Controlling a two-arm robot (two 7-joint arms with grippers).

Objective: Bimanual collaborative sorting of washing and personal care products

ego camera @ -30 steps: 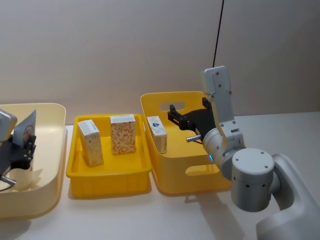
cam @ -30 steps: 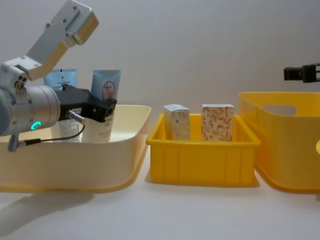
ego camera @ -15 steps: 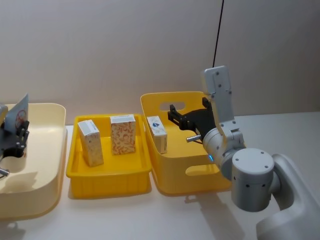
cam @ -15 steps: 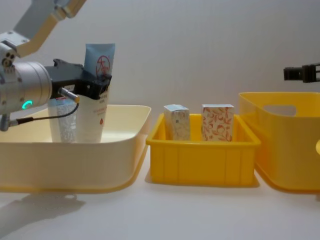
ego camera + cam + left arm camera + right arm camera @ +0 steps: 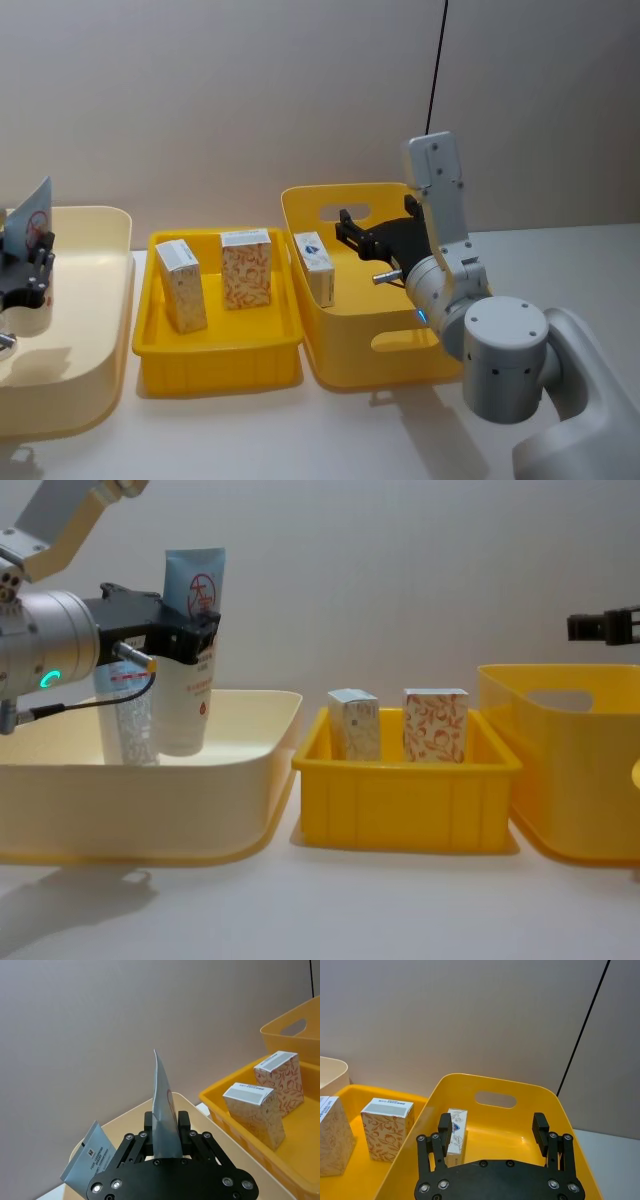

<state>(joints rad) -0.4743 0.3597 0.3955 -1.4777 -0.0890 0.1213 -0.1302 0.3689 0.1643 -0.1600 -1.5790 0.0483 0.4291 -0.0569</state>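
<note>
**Tube up, partner waiting**

My left pincer (image 5: 198, 637) is clamped on a light-blue tube (image 5: 184, 705), holding it upright over the cream bin (image 5: 150, 810) with its lower end below the far rim. I judge this the standing-up step. Next I must stand the tube in the cream bin and let go of it. My right pincer (image 5: 492, 1127) hovers wide open and empty above the deep yellow bin (image 5: 515, 1120). The chest view gives the tube's red logo and height. The left wrist view gives my squeeze edge-on, and a second tube (image 5: 90, 1157) leaning beside it.
</note>
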